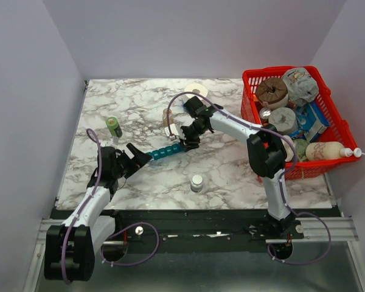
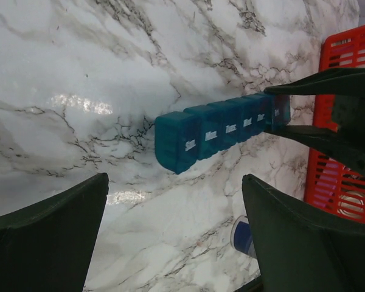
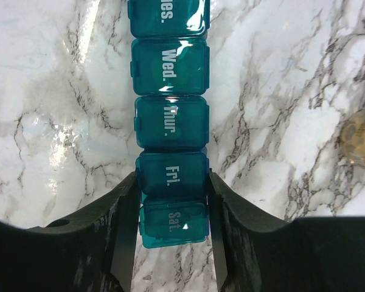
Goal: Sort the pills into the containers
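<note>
Pill organizer (image 1: 166,151): one teal strip, at the middle of the marble table (image 1: 231,176), running on a slant from near-left to far-right. The right wrist view shows five of its compartments, the top one cut off by the picture edge, the other four marked Wed., Thur., Fri. and Sat.; all five lids are down. The left wrist view shows six labelled compartments in a row. No loose pill can be made out in any view.

Right gripper (image 3: 173,177): one, clenched on the strip's far-right end, one finger on each long side at the Fri. and Sat. compartments.

Left gripper (image 1: 140,156): one, jaws spread wide, just beside the strip's near-left end and not touching it.

Other items, counted: one green-capped bottle (image 1: 114,126) standing at the left of the table; one white-capped bottle (image 1: 196,182) standing near the front edge, near of the strip; one red basket (image 1: 337,121) at the far right, filled with assorted goods.
</note>
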Motion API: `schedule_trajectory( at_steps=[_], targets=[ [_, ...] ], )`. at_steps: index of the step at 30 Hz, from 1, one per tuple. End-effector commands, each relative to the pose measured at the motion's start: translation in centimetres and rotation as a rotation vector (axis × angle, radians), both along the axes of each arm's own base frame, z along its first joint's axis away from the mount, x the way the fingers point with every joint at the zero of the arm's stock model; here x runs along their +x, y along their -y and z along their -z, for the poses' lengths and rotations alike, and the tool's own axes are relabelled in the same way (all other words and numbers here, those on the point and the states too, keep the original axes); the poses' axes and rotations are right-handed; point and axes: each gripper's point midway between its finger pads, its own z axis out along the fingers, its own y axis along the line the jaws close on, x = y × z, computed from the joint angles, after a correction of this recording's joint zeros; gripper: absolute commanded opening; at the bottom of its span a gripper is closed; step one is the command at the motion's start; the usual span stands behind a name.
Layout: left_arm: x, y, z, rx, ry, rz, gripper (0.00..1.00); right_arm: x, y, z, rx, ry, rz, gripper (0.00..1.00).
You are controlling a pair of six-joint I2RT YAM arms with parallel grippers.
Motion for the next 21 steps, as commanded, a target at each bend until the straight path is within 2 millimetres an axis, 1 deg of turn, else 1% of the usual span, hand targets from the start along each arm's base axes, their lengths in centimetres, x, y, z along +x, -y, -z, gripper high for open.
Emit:
schedule_trajectory(
  at_steps=[1,2,5,6,8,9,10,11,13,14,15,19,21],
  targets=[
    [1.0,1.1,-0.9,-0.124,0.045,0.001,0.99,-0.5,-1.0,-1.9,0.079,-0.005,-0.012,0.44],
    [1.2,1.2,-1.2,-0.135,0.075,0.007,0.99,-0.5,-1.0,-1.8,0.079,-0.010,-0.013,0.44],
    [1.6,1.4,-1.1,-0.143,0.091,0.016,0.99,-0.7,-0.9,-1.8,0.082,-0.015,-0.015,0.43],
    [1.6,1.5,-0.7,-0.146,0.081,0.021,0.99,-0.8,-0.9,-2.0,0.085,-0.015,-0.014,0.43],
    [1.6,1.8,-0.7,-0.158,0.091,0.041,0.95,-1.0,-0.9,-2.2,0.093,-0.019,-0.017,0.43],
    [1.6,2.0,-0.3,-0.169,0.075,0.046,0.94,-1.1,-0.9,-2.3,0.094,-0.021,-0.016,0.43],
    [1.6,2.1,0.0,-0.176,0.069,0.053,0.89,-1.3,-1.0,-2.5,0.100,-0.023,-0.019,0.43],
    [1.7,2.2,-0.2,-0.182,0.080,0.058,0.88,-1.3,-0.9,-2.6,0.102,-0.023,-0.017,0.43],
    [1.5,2.5,0.6,-0.204,0.049,0.064,0.84,-1.4,-1.1,-2.8,0.110,-0.029,-0.017,0.43],
    [1.6,2.7,0.4,-0.214,0.061,0.071,0.82,-1.5,-1.0,-2.8,0.111,-0.033,-0.017,0.43],
    [1.5,2.8,0.8,-0.224,0.044,0.076,0.81,-1.5,-1.1,-2.9,0.114,-0.035,-0.017,0.43],
    [1.7,3.2,0.7,-0.253,0.049,0.089,0.75,-1.8,-1.1,-2.9,0.120,-0.047,-0.019,0.43],
    [1.9,3.4,0.2,-0.262,0.070,0.102,0.71,-1.9,-1.1,-3.0,0.124,-0.050,-0.020,0.43]
  ],
)
